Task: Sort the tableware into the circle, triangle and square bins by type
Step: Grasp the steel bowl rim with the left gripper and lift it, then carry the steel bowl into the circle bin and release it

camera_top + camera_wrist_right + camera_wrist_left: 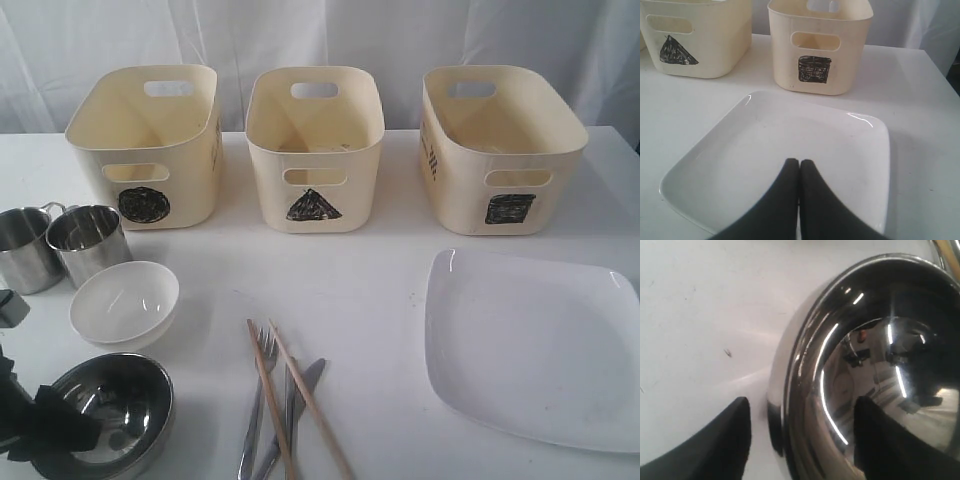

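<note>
My left gripper [52, 425] [802, 422] stands open astride the near rim of the shiny steel bowl [115, 410] [880, 340], one finger outside it, one inside. Behind that bowl are a white bowl [125, 300] and two steel mugs [25, 248] [88, 240]. A fork [265, 347], knives [312, 372] and two chopsticks [267, 390] lie at front centre. My right gripper [799, 162] is shut and empty in front of the large white plate [535, 345] [780, 135]; it is out of the exterior view. The circle bin [150, 150], triangle bin [315, 160] [695, 35] and square bin [500, 150] [817, 50] stand behind.
White curtains hang behind the three bins. The white table's right edge [935, 75] runs close to the square bin and the plate.
</note>
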### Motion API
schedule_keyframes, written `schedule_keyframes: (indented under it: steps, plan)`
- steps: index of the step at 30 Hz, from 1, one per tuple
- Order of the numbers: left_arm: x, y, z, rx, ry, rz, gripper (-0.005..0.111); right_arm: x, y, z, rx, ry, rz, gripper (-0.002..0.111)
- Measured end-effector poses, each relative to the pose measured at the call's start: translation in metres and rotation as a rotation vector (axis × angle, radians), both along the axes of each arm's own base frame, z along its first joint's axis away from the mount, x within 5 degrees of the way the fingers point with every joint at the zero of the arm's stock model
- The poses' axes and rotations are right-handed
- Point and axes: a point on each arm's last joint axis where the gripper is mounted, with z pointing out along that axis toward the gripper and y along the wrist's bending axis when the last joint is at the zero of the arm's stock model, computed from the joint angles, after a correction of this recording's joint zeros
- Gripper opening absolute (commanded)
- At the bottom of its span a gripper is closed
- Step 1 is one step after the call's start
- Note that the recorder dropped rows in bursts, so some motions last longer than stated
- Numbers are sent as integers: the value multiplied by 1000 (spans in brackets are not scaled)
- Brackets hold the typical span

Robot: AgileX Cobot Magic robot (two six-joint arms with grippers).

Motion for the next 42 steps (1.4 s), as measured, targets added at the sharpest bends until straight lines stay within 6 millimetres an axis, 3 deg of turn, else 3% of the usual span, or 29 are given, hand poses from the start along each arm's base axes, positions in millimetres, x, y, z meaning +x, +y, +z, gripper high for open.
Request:
schedule_keyframes:
  steps: [6, 14, 20, 26, 31, 34, 37, 42]
  plan:
    - [0, -1, 1, -21, 6, 3, 0, 0, 0, 0, 0, 0, 0, 0]
    - [5, -16, 25, -205, 28, -180, 0, 0, 0, 0, 0, 0, 0, 0]
    - [20, -21, 67, -303, 9, -345, 0, 0, 0, 0, 0, 0, 0, 0]
    - [79, -7, 140, -77, -398, -210, 0, 0, 0, 0, 0, 0, 0, 0]
    - [144, 31, 209, 203, -860, 235, 0, 0, 0, 0, 0, 0, 0, 0]
    - [181, 47, 241, 252, -1002, 402, 0, 0, 0, 0, 0, 0, 0, 0]
    - [223, 43, 247, 228, -1036, 344, 0, 0, 0, 0, 0, 0, 0, 0]
    - [292, 22, 221, 247, -1067, 241, 0, 0, 0, 0, 0, 0, 0, 0]
